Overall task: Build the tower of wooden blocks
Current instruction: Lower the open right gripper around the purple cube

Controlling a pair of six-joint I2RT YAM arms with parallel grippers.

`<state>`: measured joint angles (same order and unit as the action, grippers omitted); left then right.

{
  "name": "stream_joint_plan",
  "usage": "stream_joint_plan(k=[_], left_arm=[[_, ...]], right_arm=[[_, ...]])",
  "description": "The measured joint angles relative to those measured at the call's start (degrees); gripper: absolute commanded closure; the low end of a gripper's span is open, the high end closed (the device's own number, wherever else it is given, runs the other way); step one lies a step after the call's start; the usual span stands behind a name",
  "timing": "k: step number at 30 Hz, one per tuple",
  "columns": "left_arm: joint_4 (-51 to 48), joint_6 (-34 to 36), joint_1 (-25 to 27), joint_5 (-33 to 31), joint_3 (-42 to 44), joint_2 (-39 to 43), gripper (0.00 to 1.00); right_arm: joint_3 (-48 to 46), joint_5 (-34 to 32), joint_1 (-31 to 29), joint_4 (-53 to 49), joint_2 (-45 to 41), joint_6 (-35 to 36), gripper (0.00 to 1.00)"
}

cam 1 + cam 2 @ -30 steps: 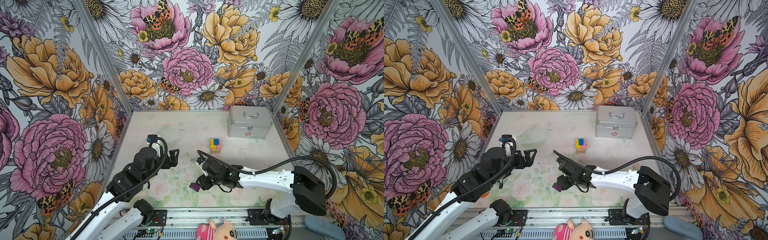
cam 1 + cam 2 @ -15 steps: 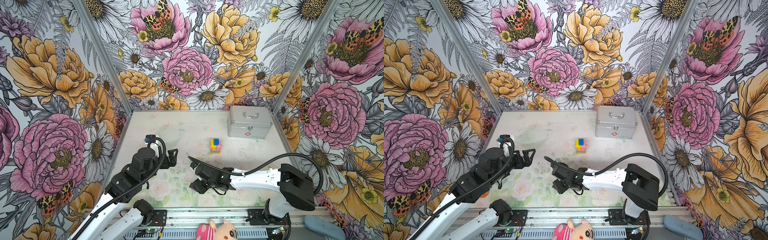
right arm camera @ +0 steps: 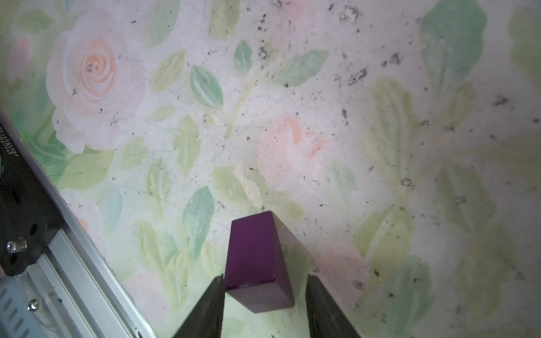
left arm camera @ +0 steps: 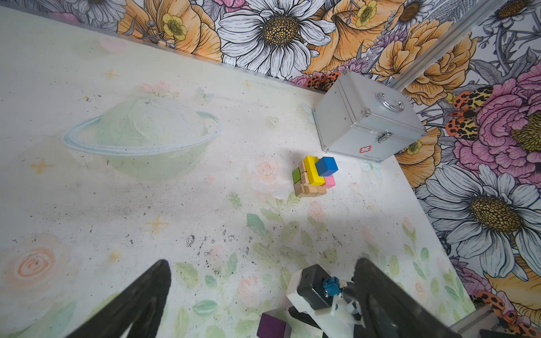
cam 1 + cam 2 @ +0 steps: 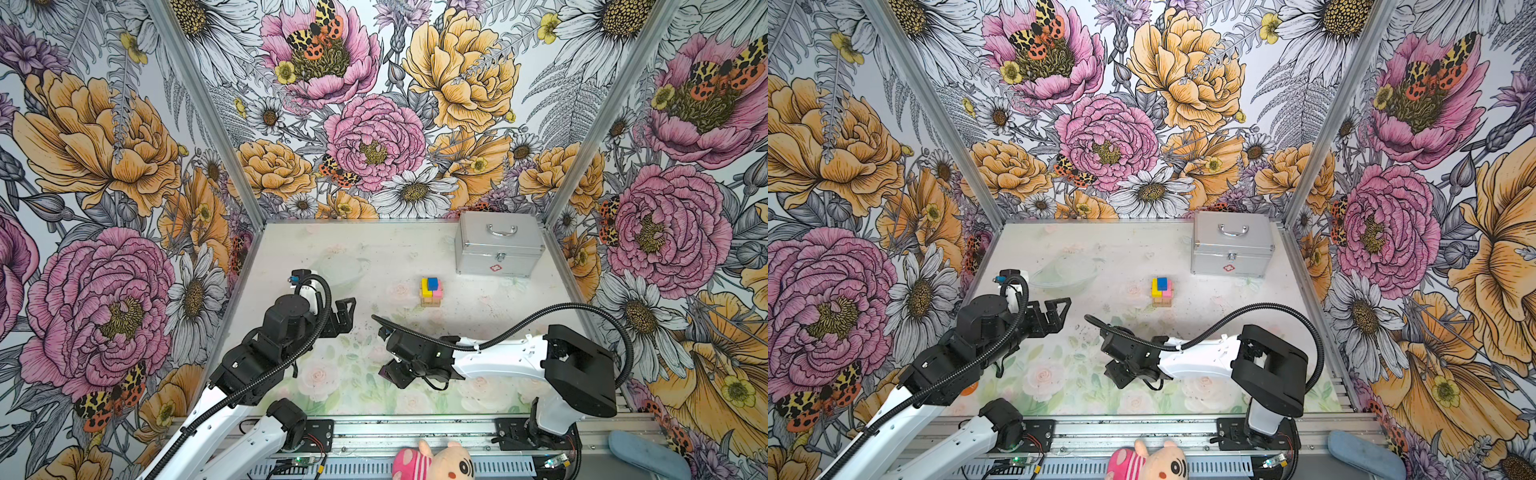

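Note:
The tower [image 5: 431, 291] [image 5: 1162, 291] [image 4: 314, 175] stands mid-table: plain tan wood blocks below, green, yellow and pink ones above, a blue cube on top. A purple block [image 3: 257, 263] [image 4: 270, 326] lies on the mat near the front edge. My right gripper [image 3: 265, 278] [image 5: 395, 374] is down over it, open. One finger [image 3: 210, 301] touches its side and a gap stays at the other finger. In both top views the gripper almost hides the block. My left gripper [image 5: 343, 316] [image 5: 1054, 311] [image 4: 262, 263] hovers open and empty to the left.
A silver metal case [image 5: 498, 245] [image 5: 1231, 245] stands at the back right corner, close behind the tower. The metal front rail [image 5: 415, 428] runs just in front of the purple block, with a plush toy [image 5: 432, 461] below it. Patterned walls close in three sides.
My right gripper slid left and came down over the purple block, and its jaws narrowed around it. The left arm shifted only slightly.

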<state>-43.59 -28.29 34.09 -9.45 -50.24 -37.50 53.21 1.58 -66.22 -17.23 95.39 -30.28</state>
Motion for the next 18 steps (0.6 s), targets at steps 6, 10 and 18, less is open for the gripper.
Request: stream_joint_plan(k=[6,10,18], left_arm=[[0.0,0.02,-0.22,0.11,0.02,0.0,0.01],[-0.02,0.0,-0.26,0.13,0.04,0.0,0.01],[0.0,0.0,-0.26,0.13,0.04,0.0,0.01]], right_arm=[[0.26,0.17,0.0,0.07,0.04,0.02,0.56],[0.35,0.2,0.0,0.11,0.31,0.26,0.56],[0.66,0.63,-0.37,0.37,1.53,0.42,0.58]])
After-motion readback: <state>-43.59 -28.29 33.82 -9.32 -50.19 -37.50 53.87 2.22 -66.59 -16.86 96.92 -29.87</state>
